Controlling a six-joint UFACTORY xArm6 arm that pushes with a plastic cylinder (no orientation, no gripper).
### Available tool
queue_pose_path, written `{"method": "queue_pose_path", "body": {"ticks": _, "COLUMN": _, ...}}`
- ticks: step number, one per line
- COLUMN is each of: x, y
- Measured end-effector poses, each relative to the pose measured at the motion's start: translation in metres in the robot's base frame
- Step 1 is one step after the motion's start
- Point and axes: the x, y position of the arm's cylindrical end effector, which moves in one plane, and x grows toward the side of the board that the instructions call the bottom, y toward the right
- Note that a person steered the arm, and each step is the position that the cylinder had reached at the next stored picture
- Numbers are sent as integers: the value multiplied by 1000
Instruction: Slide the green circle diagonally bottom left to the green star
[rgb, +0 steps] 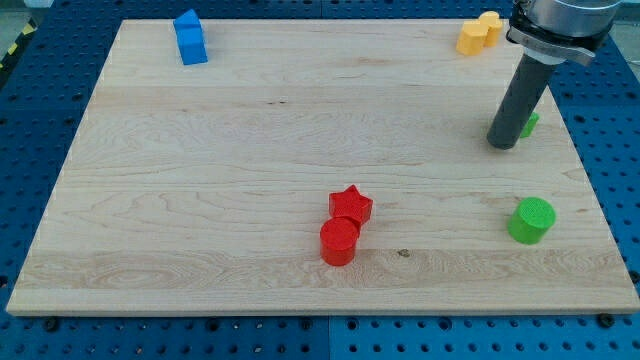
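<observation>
Green circle (530, 220) sits at lower right of the frame, well apart from the green star (529, 124), which is mostly hidden behind my tip (503, 145) at upper right. Tip holds nothing, touches no circle. Judgement: slide not begun.

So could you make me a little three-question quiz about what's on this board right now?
1. True or false: the red star touches the red circle.
2. Which block sits at the view's top left? A) blue block B) yellow block C) green circle
3. Fill in: my tip partly hides a ____ block.

Key: 1 true; 2 A; 3 green.
</observation>
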Motion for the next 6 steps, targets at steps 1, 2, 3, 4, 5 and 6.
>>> {"method": "queue_pose_path", "body": {"ticks": 1, "x": 11, "y": 0}}
{"method": "queue_pose_path", "body": {"ticks": 2, "x": 47, "y": 21}}
{"method": "queue_pose_path", "body": {"ticks": 3, "x": 91, "y": 63}}
{"method": "queue_pose_path", "body": {"ticks": 4, "x": 155, "y": 64}}
{"method": "queue_pose_path", "body": {"ticks": 5, "x": 162, "y": 58}}
{"method": "queue_pose_path", "body": {"ticks": 6, "x": 152, "y": 49}}
